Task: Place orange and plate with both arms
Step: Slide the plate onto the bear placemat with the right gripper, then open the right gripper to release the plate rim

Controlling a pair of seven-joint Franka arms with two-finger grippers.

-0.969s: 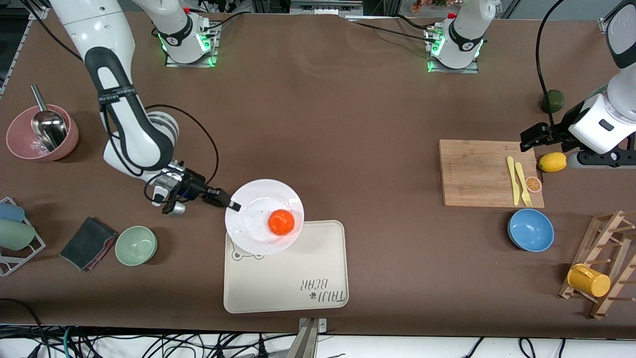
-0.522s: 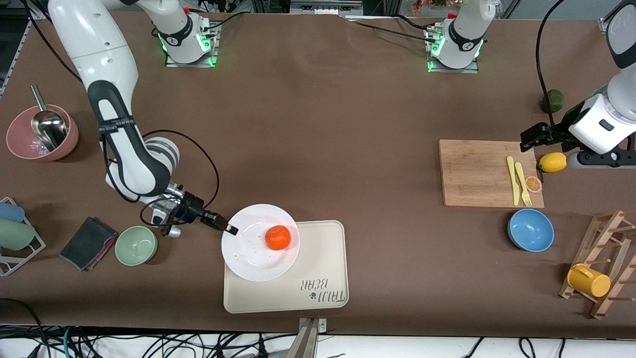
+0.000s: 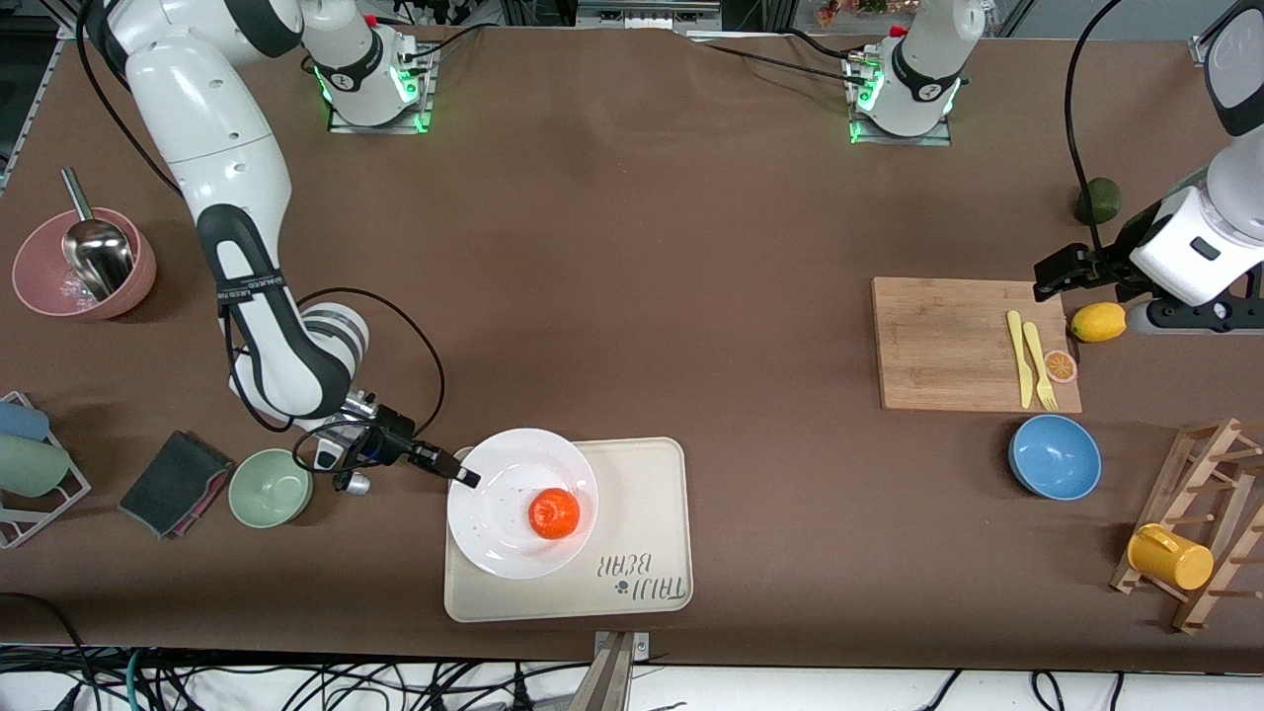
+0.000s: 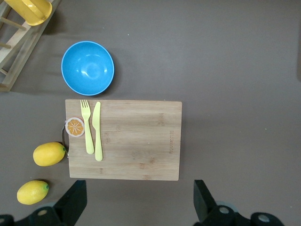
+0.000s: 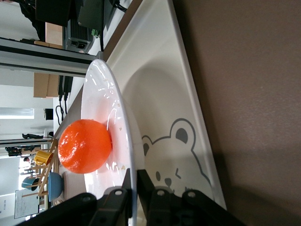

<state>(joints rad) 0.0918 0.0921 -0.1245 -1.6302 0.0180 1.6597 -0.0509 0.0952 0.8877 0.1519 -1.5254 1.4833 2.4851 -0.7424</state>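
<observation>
The white plate (image 3: 491, 525) sits low over the cream bear-printed tray (image 3: 642, 513), at the tray's end toward the right arm. I cannot tell whether it touches the tray. The orange (image 3: 554, 513) lies on the plate. My right gripper (image 3: 464, 477) is shut on the plate's rim. In the right wrist view its fingers (image 5: 136, 181) pinch the rim of the plate (image 5: 101, 94), with the orange (image 5: 85, 146) on the plate and the tray (image 5: 160, 70) under it. My left gripper (image 3: 1052, 275) waits open over the cutting board's edge; it is open and empty in the left wrist view (image 4: 136, 202).
A wooden cutting board (image 3: 948, 341) holds a yellow knife and fork (image 3: 1032, 360) and an orange slice (image 3: 1061, 366). A lemon (image 3: 1098, 322), a blue bowl (image 3: 1055, 456) and a rack with a yellow mug (image 3: 1170, 556) are nearby. A green bowl (image 3: 271, 487) and a dark cloth (image 3: 173, 482) lie beside the right gripper.
My right gripper has carried the plate with the orange toward the front camera, farther onto the tray and lower. The left arm has not moved.
</observation>
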